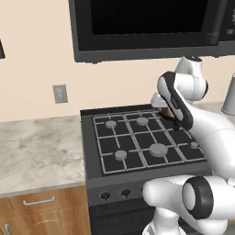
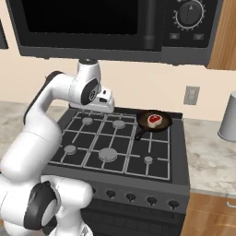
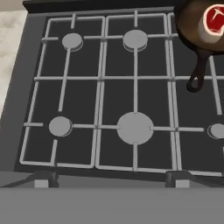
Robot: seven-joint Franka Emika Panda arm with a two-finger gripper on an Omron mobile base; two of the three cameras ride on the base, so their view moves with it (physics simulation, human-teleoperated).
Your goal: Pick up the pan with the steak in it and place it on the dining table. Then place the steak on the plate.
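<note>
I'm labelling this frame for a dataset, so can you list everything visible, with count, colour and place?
pan: one, dark brown-black, back right burner of the stove, handle toward the front.
steak: one, red with cream rim, inside the pan.
stove: one, dark grey with pale burner caps, between the counters.
microwave: one, black, above the stove.
counters: two, marbled grey-beige, either side of the stove.
wall outlets: two, grey, on the beige wall.
canister: one, grey, right counter.
claw: one, white, open, above the stove's back left.
</note>
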